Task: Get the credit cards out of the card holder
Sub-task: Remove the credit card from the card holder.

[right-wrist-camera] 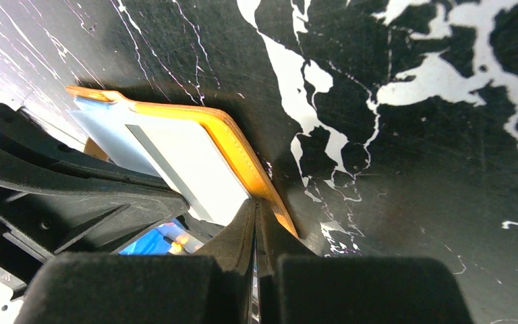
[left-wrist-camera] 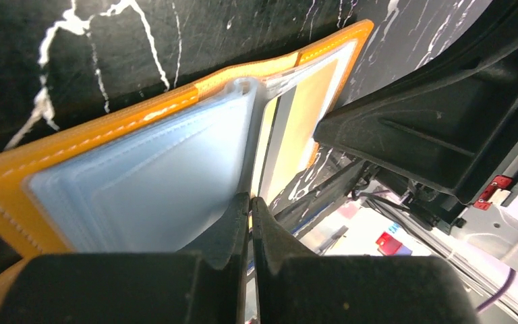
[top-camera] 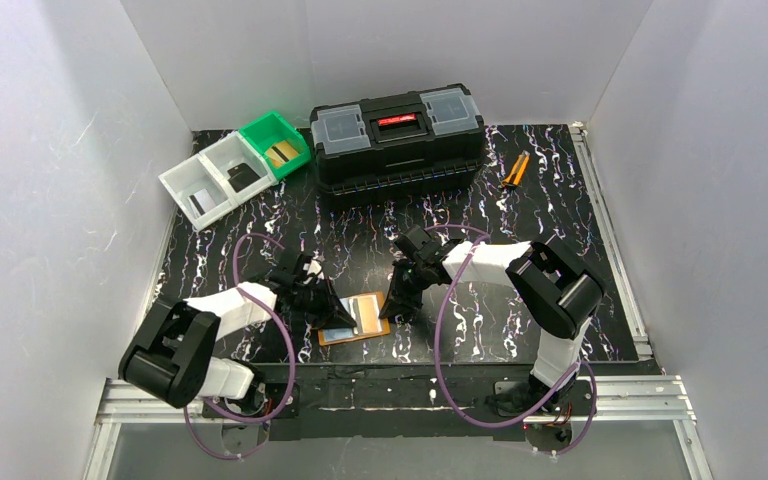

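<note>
Pin the open card holder (top-camera: 370,320), lower centre on the table (top-camera: 560,200), by its orange edge with the closed right gripper (right-wrist-camera: 255,216); draw the left gripper (left-wrist-camera: 250,209), tips together at the clear pockets (left-wrist-camera: 148,182), straight outward.

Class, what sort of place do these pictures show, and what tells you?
Likely a robot test cell: plain white walls enclose a black marbled table, with a toolbox and sorting bins as props.

Plain white walls (top-camera: 50,150) enclose 3 sides of a black, white-veined marble-patterned bench (top-camera: 570,195), evenly lit; aluminium rails (top-camera: 650,392) edge its near side.
</note>
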